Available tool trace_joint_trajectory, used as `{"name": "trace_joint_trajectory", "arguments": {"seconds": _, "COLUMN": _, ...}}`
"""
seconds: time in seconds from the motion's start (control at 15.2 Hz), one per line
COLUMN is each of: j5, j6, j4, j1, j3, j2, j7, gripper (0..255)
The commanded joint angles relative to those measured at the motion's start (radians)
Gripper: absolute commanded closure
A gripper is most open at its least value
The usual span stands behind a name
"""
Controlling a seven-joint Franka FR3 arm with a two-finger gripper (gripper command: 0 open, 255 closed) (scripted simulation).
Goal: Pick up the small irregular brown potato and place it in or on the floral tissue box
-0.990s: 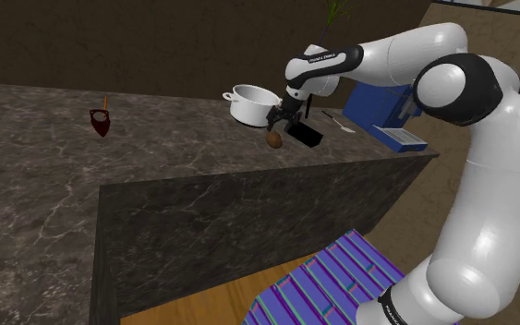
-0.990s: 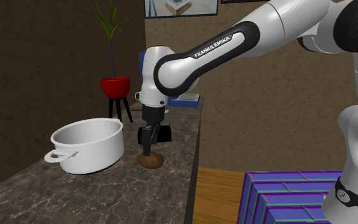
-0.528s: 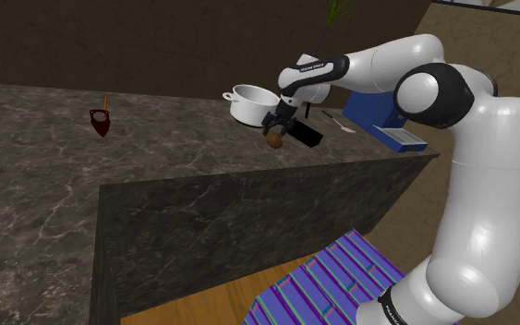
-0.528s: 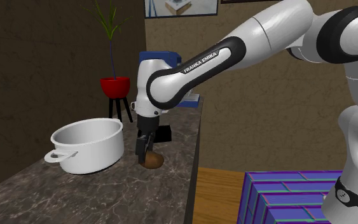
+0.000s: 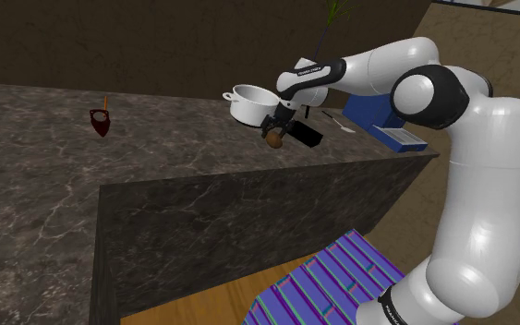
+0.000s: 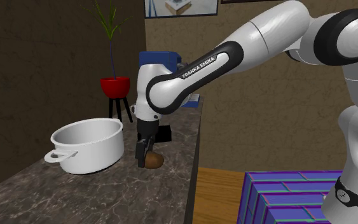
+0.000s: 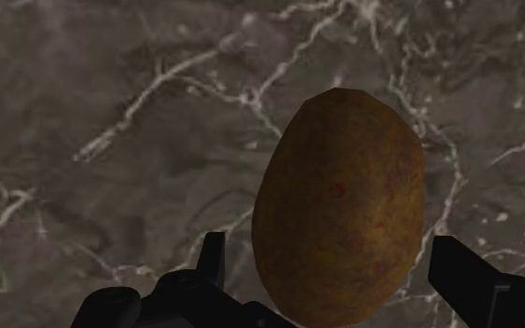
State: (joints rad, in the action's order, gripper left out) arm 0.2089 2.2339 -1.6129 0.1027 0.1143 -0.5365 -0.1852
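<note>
Potato [image 7: 339, 205] lies on the desk [image 5: 45, 175] near the pot [image 6: 85, 145], partly hidden by your pincer [image 7: 330, 266]. The pincer stands open around it, gripping nothing, and has come lower than a moment ago.

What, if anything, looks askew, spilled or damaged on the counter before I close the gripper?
Nothing stands out. The pot stands upright on the counter. The potato lies whole on the counter, inside the open gripper. Nothing is spilled.
</note>
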Motion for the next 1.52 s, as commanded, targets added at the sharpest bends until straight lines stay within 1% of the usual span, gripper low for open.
{"name": "trace_joint_trajectory", "arguments": {"seconds": 0.0, "j5": 0.000, "j6": 0.000, "j4": 0.000, "j1": 0.000, "j3": 0.000, "j2": 0.000, "j7": 0.000, "gripper": 0}}
{"name": "trace_joint_trajectory", "arguments": {"seconds": 0.07, "j5": 0.000, "j6": 0.000, "j4": 0.000, "j1": 0.000, "j3": 0.000, "j2": 0.000, "j7": 0.000, "gripper": 255}}
{"name": "trace_joint_trajectory", "arguments": {"seconds": 0.66, "j5": 0.000, "j6": 0.000, "j4": 0.000, "j1": 0.000, "j3": 0.000, "j2": 0.000, "j7": 0.000, "gripper": 255}}
{"name": "trace_joint_trajectory", "arguments": {"seconds": 1.45, "j5": -0.019, "j6": -0.128, "j4": 0.066, "j1": -0.003, "j3": 0.009, "j2": 0.064, "j7": 0.023, "gripper": 255}}
